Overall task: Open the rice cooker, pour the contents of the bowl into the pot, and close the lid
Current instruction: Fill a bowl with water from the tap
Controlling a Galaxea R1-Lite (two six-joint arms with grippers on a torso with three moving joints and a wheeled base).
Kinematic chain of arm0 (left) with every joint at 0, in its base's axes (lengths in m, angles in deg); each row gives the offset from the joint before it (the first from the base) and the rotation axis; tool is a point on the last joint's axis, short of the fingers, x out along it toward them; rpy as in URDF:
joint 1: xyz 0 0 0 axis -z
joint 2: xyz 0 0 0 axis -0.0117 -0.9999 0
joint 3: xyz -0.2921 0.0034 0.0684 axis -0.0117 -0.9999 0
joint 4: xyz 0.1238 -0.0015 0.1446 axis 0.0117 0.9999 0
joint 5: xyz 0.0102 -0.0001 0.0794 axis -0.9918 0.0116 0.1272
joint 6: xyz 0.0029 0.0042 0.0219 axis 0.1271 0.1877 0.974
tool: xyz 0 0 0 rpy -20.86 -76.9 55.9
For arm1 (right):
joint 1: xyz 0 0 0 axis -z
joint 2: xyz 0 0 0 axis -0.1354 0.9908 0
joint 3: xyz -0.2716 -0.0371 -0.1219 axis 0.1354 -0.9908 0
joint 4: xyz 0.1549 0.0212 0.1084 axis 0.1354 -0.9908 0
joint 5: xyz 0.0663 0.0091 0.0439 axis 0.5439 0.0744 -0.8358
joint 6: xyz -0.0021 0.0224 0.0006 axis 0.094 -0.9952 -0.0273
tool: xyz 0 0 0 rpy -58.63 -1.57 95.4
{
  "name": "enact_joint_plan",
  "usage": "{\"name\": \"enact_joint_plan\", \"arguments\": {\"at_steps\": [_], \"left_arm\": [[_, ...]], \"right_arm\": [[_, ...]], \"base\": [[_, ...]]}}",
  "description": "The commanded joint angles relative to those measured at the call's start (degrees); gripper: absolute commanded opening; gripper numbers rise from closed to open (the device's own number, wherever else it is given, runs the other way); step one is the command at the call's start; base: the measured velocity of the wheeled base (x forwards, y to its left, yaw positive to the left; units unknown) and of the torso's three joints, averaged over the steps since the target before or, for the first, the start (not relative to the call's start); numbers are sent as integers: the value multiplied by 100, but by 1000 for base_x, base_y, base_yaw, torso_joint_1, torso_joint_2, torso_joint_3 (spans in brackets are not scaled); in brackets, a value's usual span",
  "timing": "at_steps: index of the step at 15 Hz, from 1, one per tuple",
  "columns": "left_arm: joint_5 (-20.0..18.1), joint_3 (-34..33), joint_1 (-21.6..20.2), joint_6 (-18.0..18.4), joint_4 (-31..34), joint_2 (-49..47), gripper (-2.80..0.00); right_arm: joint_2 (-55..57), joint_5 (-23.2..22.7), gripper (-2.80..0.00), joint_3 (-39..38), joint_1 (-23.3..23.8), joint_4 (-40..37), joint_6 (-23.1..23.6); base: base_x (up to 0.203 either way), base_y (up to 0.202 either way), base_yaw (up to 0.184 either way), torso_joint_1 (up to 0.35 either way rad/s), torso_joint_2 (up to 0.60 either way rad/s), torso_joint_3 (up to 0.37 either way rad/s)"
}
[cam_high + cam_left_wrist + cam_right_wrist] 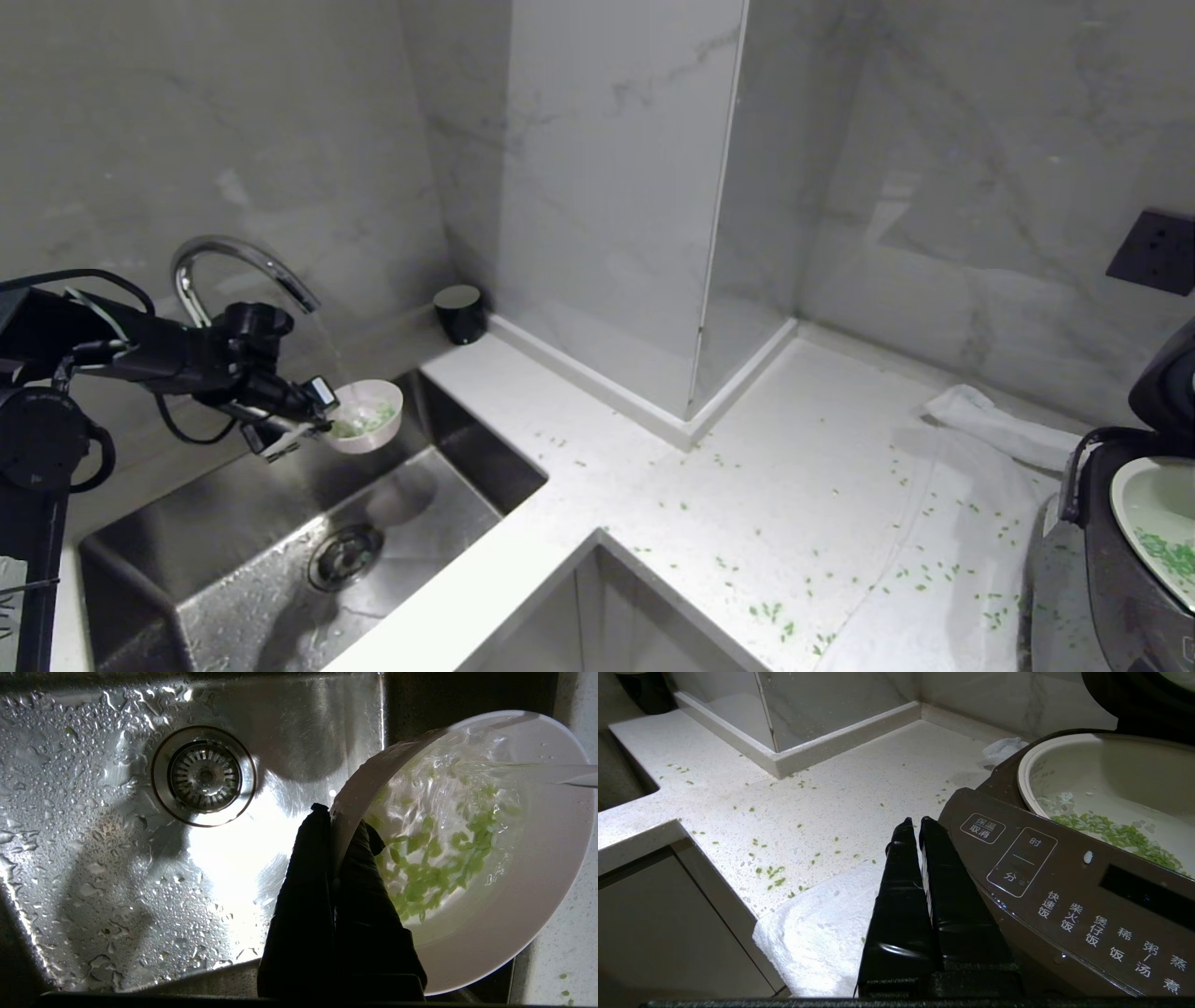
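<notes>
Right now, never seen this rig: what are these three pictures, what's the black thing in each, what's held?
It is a two-armed robot at a kitchen counter. The wide picture is from its head; the other two are from cameras on each wrist.

The left end effector is shut on the rim of the bowl, holding it over the sink under the running faucet. Water is splashing onto the green grains inside.

The right end effector is shut on nothing, parked beside the rice cooker. Its lid is up, and the pot already has some grains. Loose grains litter the counter, with a white towel under the cooker.
</notes>
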Motion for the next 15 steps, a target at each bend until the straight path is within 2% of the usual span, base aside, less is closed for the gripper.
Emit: {"name": "enact_joint_plan", "arguments": {"at_steps": [1,15], "left_arm": [[0,-23,25,-22,10,0,-280],[0,-51,35,-31,25,52,-280]], "right_arm": [[7,-2,-280,-1,-2,0,4],[7,-2,-280,-1,-2,0,4]], "base": [[0,0,0,0,0,0],[0,0,0,0,0,0]]}}
